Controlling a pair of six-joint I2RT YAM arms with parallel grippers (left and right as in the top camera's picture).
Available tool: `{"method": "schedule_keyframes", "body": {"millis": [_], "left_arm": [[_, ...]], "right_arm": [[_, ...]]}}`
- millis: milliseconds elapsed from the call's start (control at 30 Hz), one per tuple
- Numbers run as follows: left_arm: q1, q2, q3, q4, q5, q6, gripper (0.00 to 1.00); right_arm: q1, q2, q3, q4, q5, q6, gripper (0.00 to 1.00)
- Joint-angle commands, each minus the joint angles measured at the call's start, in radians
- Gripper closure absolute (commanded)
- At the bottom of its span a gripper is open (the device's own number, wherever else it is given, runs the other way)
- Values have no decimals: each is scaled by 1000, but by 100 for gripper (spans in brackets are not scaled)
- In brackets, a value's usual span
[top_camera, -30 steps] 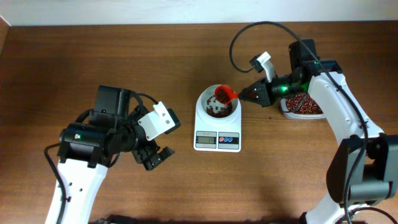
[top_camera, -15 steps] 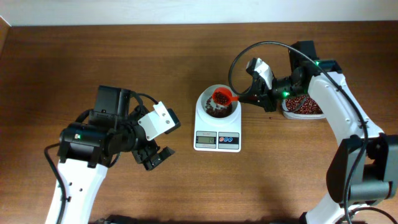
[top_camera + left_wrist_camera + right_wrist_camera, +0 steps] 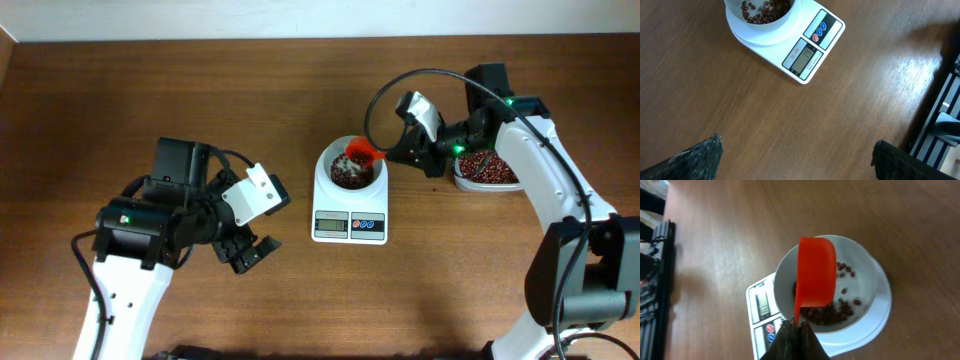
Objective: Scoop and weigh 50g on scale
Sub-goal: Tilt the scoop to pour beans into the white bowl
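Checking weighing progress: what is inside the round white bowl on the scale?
Dark red beans lie in the round white bowl; the tilted red plastic scoop covers part of its floor.

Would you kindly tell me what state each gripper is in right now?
Left gripper: open, holding nothing.
Right gripper: closed on the handle of the scoop.

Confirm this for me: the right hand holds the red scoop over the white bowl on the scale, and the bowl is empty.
One thing is wrong: the bowl is not empty. The right wrist view shows red beans lying in it. The rest stands: the right hand holds the red scoop over the bowl, which sits on the scale.
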Motion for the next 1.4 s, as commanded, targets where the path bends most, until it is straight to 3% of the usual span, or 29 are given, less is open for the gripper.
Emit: {"method": "schedule_keyframes", "body": {"millis": [0, 100, 200, 300, 367, 467, 567, 633, 700, 733, 800, 900, 1000, 1067, 1100, 1200, 1267, 1367], "left_arm": [[-3, -3, -6, -1, 4, -12, 1], [-3, -3, -6, -1, 4, -12, 1], [-3, -3, -6, -1, 4, -12, 1], [-3, -3, -6, -1, 4, -12, 1], [-3, -3, -6, -1, 4, -12, 1], [-3, -3, -6, -1, 4, -12, 1], [-3, -3, -6, -1, 4, -12, 1], [-3, -3, -6, -1, 4, -12, 1], [-3, -3, -6, -1, 4, -12, 1], [-3, -3, -6, -1, 4, -12, 1], [-3, -3, -6, -1, 4, -12, 1], [-3, -3, -6, -1, 4, -12, 1], [-3, -3, -6, -1, 4, -12, 1], [-3, -3, -6, -1, 4, -12, 1], [-3, -3, -6, -1, 4, -12, 1], [-3, -3, -6, -1, 4, -12, 1], [-3, -3, -6, -1, 4, -12, 1], [-3, -3, -6, -2, 4, -12, 1]], "right_arm": [[7, 6, 0, 44, 51, 124, 96], [26, 6, 0, -19, -8, -58, 96], [35, 6, 0, 33, 66, 109, 96], [52, 6, 0, -27, 24, -68, 96], [59, 6, 0, 37, 127, 87, 96], [65, 6, 0, 39, 124, 46, 96], [65, 6, 0, 66, 149, 173, 96], [66, 5, 0, 40, 85, 60, 96], [65, 5, 0, 85, 164, 159, 96], [66, 5, 0, 71, 103, 172, 96], [66, 5, 0, 45, 27, 68, 96], [67, 5, 0, 69, 89, 168, 96], [79, 5, 0, 14, 72, -16, 96], [85, 5, 0, 73, 216, 158, 96], [86, 5, 0, 56, 180, 159, 96], [94, 5, 0, 15, 137, -50, 96], [94, 5, 0, 79, 200, 129, 96], [101, 5, 0, 79, 188, 46, 96]]}}
